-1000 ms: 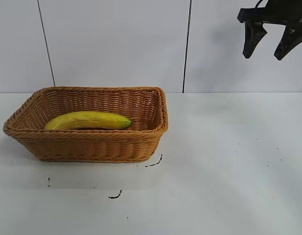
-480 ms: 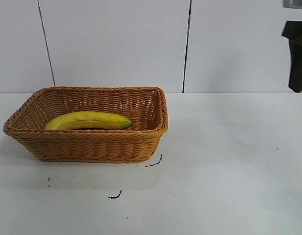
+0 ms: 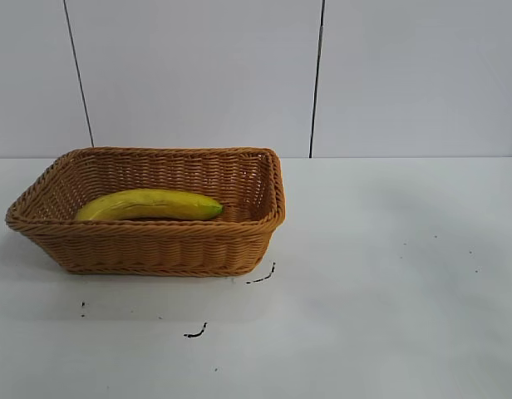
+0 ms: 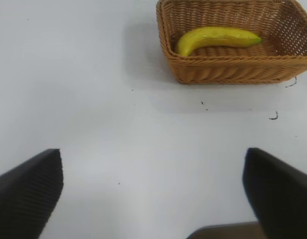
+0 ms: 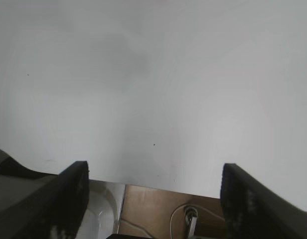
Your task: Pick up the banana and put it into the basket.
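Observation:
The yellow banana (image 3: pixel 150 204) lies lengthwise inside the tan wicker basket (image 3: pixel 148 246) at the left of the white table. Both also show in the left wrist view, the banana (image 4: pixel 216 38) inside the basket (image 4: pixel 233 69). My left gripper (image 4: pixel 153 191) is open and empty, well away from the basket, over bare table. My right gripper (image 5: pixel 152 196) is open and empty over the table's edge. Neither gripper shows in the exterior view.
Small black marks (image 3: pixel 260 276) lie on the table in front of the basket. In the right wrist view the table's edge (image 5: pixel 163 185) shows, with a brown floor and a cable (image 5: pixel 186 219) below it.
The right gripper, high at the exterior view's upper right a second ago, has moved right and out of that view. The banana and basket have not moved.

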Robot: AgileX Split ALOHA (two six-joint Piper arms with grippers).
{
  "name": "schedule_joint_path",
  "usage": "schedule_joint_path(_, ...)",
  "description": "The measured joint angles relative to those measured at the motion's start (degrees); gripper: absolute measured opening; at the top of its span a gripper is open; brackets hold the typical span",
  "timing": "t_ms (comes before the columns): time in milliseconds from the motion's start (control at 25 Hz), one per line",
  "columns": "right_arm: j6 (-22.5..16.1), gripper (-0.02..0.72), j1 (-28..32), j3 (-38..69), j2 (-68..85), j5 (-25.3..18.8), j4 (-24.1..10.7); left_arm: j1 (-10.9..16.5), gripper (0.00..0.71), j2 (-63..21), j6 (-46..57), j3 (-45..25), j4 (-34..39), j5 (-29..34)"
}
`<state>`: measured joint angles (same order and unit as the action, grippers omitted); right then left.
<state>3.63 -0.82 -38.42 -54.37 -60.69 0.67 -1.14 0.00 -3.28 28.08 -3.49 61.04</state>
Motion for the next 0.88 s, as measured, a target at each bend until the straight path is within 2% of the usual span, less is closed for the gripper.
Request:
schedule_joint_path(120, 0.0, 0.531, 0.0, 6.0, 8.3, 3.1, 0.1, 0.0, 0.695, 0.0, 0.0, 0.0, 0.0, 0.0)
schedule_joint_path(400, 0.0, 0.531, 0.0, 9.7, 26.6, 2.3, -0.2, 0.0, 0.695, 0.0, 0.0, 0.0, 0.0, 0.0)
schedule_joint_path(880, -0.5, 0.531, 0.0, 9.9, 46.4, 2.4, -0.2, 0.0, 0.695, 0.0, 0.0, 0.0, 0.0, 0.0)
